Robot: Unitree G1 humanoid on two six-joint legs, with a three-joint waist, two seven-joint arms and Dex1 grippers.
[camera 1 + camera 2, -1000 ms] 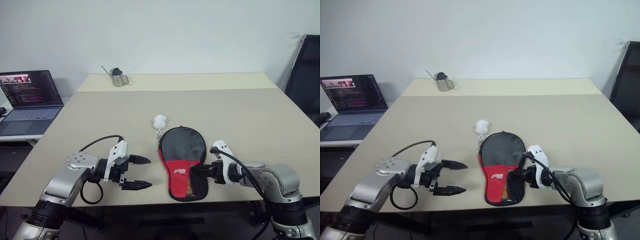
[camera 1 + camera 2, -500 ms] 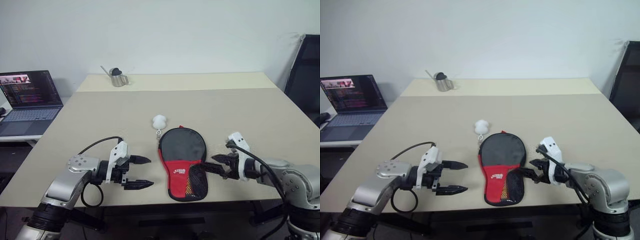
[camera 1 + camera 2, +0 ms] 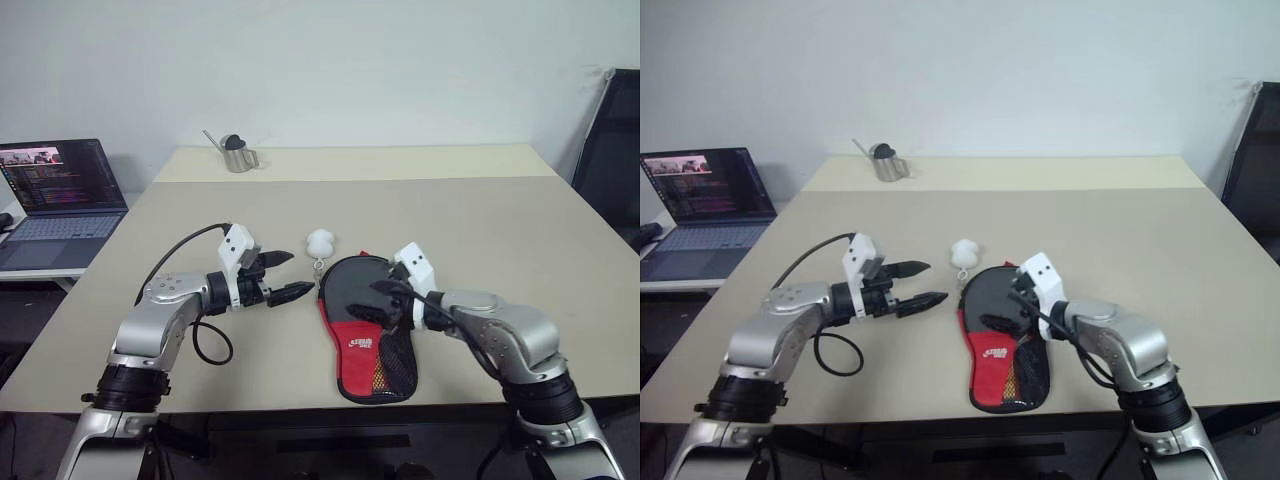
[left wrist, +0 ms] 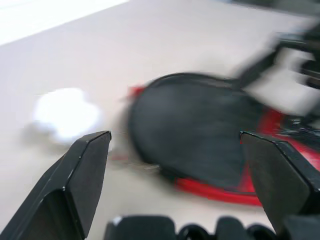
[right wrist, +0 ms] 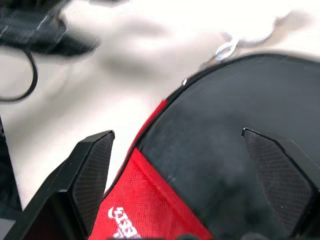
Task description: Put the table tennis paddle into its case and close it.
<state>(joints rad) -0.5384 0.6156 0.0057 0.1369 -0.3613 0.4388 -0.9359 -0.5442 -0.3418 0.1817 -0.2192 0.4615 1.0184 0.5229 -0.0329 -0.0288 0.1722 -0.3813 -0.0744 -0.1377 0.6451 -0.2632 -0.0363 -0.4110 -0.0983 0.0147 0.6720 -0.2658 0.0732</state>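
Observation:
The case (image 3: 362, 325) lies flat near the table's front edge, black at its round end and red with white lettering toward me, with a mesh pocket (image 3: 397, 362) on its right side. Its white fluffy ball (image 3: 320, 241) rests on the table just beyond the round end. The paddle is hidden. My left gripper (image 3: 298, 274) is open, hovering just left of the case's round end and pointing toward the ball. My right gripper (image 3: 375, 303) is open above the middle of the case; in the right wrist view its fingers (image 5: 90, 165) straddle the case (image 5: 235, 150) with nothing between them.
An open laptop (image 3: 60, 195) sits on a side table at the far left. A small metal watering can (image 3: 237, 153) stands at the back of the table (image 3: 500, 230). A black chair (image 3: 615, 150) is at the right edge.
My left gripper rose and moved forward to beside the case's round end. My right gripper opened, left the mesh-pocket side and swung left over the case.

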